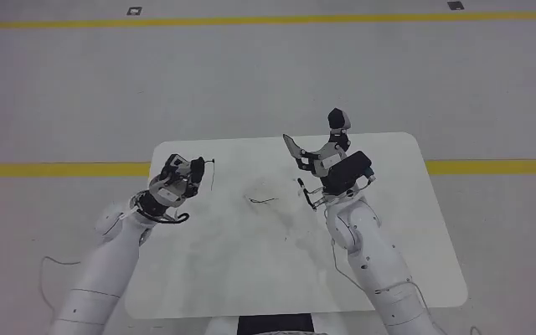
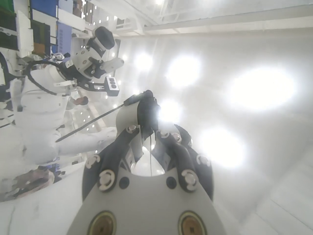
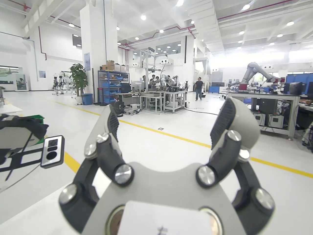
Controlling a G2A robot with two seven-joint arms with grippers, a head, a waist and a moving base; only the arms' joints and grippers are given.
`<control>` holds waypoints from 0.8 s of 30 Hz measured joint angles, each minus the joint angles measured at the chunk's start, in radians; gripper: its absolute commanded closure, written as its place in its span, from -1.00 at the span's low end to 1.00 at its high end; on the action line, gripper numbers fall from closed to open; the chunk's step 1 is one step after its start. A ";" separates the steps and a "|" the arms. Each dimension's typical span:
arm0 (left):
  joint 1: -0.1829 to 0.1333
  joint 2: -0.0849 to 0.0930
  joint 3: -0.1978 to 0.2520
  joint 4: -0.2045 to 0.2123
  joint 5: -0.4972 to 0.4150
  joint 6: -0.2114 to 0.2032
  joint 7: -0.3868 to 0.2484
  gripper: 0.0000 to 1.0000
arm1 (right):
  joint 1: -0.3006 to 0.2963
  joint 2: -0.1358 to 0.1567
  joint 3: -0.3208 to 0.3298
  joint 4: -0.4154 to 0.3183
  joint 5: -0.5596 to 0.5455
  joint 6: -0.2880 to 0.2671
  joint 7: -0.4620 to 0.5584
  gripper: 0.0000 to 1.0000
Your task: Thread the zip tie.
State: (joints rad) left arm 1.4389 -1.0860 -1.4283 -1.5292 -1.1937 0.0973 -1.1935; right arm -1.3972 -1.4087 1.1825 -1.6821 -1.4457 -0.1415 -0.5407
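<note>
You have two arms, the left arm (image 1: 109, 261) and the right arm (image 1: 378, 253), both in smooth white shells with rounded joints. A thin black cable (image 1: 172, 220) loops out just behind the left claw (image 2: 146, 99). Your right claw (image 3: 169, 103) has a pale grey palm plate (image 3: 161, 184) and black link bars pinned with round silver screws (image 3: 124, 173). Its grey fingers are faced with ribbed black pads (image 3: 220, 119). Beside the left claw sits a small white camera block (image 3: 52, 150) with dark lenses, on a black bracket.
</note>
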 measured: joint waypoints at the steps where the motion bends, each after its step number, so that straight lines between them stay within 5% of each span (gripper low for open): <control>1: -0.004 -0.001 -0.001 0.004 -0.010 -0.010 0.003 1.00 | 0.000 0.000 0.000 0.000 0.000 0.000 0.000 -1.00; 24: -0.018 -0.005 0.000 -0.022 -0.050 -0.006 0.041 1.00 | 0.000 0.000 0.000 0.000 0.000 0.000 0.000 -1.00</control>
State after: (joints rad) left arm 1.4211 -1.0911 -1.4282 -1.5516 -1.2435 0.0913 -1.1527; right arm -1.3972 -1.4087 1.1825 -1.6821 -1.4457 -0.1415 -0.5407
